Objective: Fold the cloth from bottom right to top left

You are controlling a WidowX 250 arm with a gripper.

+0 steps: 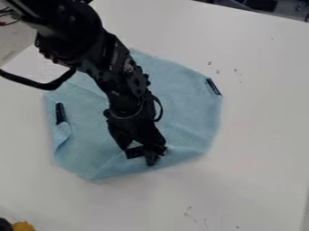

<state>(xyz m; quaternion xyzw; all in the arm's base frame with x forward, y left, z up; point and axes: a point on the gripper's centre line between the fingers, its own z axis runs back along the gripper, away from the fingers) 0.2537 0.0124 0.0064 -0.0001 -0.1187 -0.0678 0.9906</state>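
Apparently, the grasping step of the fold is being worked on: a blue cloth (187, 108) is being displayed mostly flat on a white table (256, 135), its left side curling, and its lower edge is being met by the black gripper (147, 154). Whether the gripper is being spread or pressed together cannot be told. A secure hold at the lower right, then a lift toward the upper left, is being called for. The arm (120, 76) is being angled down from the upper left, across the cloth.
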